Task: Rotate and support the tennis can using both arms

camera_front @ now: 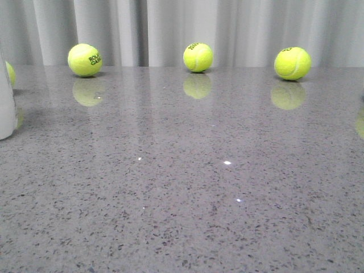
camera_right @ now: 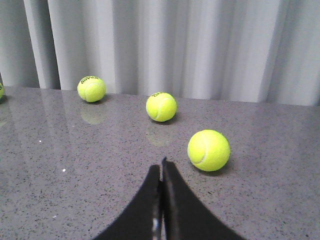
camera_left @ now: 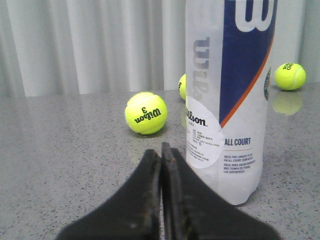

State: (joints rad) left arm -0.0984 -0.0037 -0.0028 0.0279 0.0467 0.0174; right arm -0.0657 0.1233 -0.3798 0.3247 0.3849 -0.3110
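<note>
Tennis can [camera_left: 225, 100] upright on grey speckled bench [camera_left: 65, 150], just beside left claw [camera_left: 161, 150]. Left claw closed, empty. Right claw [camera_right: 161, 167] closed, empty, near tennis ball [camera_right: 208, 150].

worktop [camera_front: 187, 216]: polished grey speckled stone, glossy, mirrors what stands on it | tennis can [camera_left: 227, 100]: clear smooth plastic, printed glossy label | tennis balls [camera_right: 208, 150] on the worktop: fuzzy yellow-green felt | left gripper [camera_left: 161, 155], right gripper [camera_right: 161, 170]: matt black jaws | curtain [camera_front: 227, 28] behind worktop: pale pleated cloth
</note>
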